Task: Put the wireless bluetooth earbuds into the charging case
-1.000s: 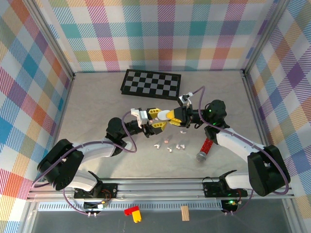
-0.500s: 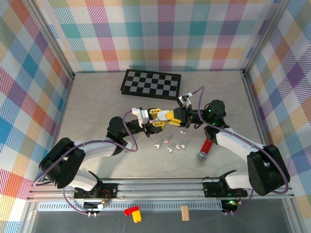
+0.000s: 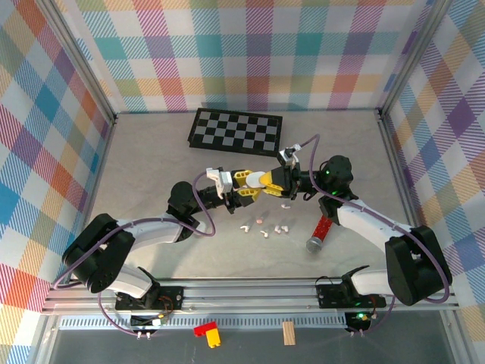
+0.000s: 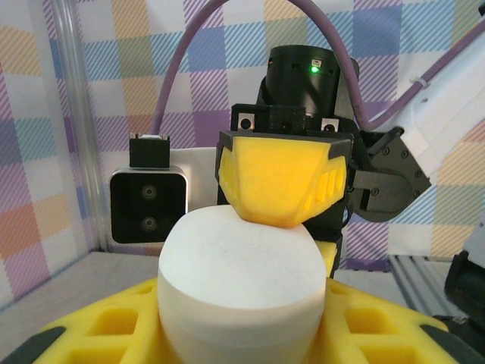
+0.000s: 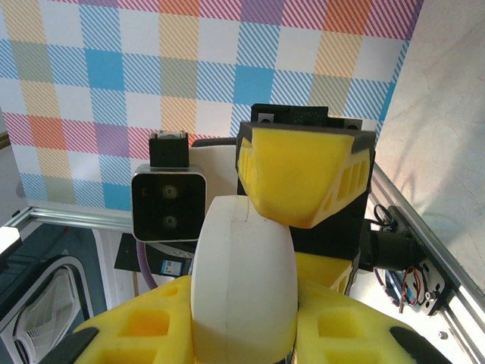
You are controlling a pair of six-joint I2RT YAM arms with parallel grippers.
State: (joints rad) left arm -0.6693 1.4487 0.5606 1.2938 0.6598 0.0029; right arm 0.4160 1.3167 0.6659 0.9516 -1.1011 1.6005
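You had left gripper (image 3: 248,186) and right gripper (image 3: 268,183) both clamped on the white charging case (image 3: 258,180), up off the table (image 3: 151,167). Earbuds (image 3: 263,230) lay loose below. Uneven squeeze could've popped the smooth case out.

The light is bright, even and diffuse, coming from above. In the top view, only faint soft shadows lie on the table (image 3: 151,167), and the frame posts lean outward toward 10 and 2 o'clock. In the left wrist view the white case (image 4: 239,280) is sharp, shaded at 6 o'clock.
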